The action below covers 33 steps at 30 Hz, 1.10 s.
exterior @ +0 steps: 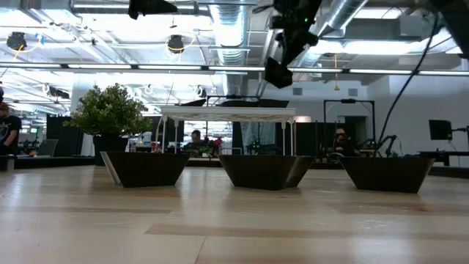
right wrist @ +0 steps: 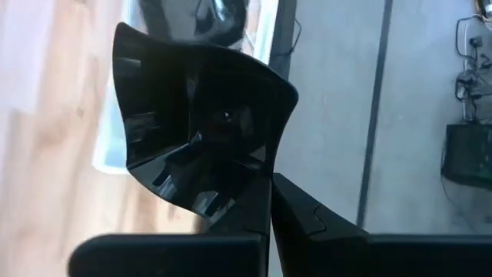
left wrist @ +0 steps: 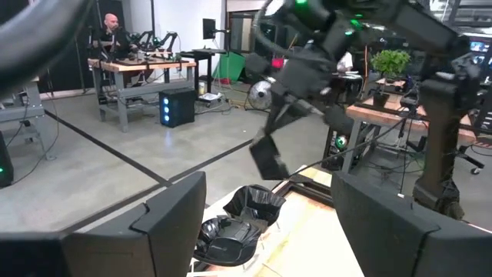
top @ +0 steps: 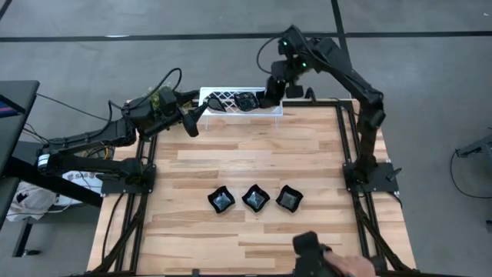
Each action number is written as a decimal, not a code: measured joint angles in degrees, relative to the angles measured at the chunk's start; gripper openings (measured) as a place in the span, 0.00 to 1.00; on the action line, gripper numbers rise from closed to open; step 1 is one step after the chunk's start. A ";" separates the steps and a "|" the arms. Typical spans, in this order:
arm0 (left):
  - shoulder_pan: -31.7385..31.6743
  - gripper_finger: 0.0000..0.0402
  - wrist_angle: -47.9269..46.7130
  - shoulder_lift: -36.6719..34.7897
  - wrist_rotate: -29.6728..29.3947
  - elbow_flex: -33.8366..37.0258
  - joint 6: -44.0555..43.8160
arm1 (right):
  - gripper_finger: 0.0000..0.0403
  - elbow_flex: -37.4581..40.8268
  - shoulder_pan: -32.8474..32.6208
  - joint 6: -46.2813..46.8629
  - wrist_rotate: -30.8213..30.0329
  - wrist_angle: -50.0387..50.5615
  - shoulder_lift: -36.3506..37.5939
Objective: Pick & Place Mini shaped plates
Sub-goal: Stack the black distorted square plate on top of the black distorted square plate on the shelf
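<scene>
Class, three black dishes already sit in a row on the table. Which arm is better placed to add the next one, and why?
The right. Its hand is shut on a black dish, lifted above the white rack. The left hand is open and empty beside the rack.

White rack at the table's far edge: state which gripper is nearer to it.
Right. The right gripper hangs over the white rack at its right end, holding a black plate; the left gripper sits off its left end.
</scene>
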<state>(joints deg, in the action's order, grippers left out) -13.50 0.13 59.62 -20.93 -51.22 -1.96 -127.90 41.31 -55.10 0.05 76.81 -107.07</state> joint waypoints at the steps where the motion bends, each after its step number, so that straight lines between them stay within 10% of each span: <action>1: 0.00 0.70 -0.01 0.00 0.00 0.00 -0.01 | 0.00 -1.60 0.46 -1.59 0.00 0.65 -1.35; 33: 0.00 0.70 1.22 0.01 0.00 0.00 -0.02 | 0.00 -5.11 -0.35 -15.95 5.66 1.61 -8.39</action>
<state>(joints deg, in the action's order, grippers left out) -13.50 1.34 59.63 -20.93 -51.22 -1.98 -133.01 40.97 -71.05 5.71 78.41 -115.46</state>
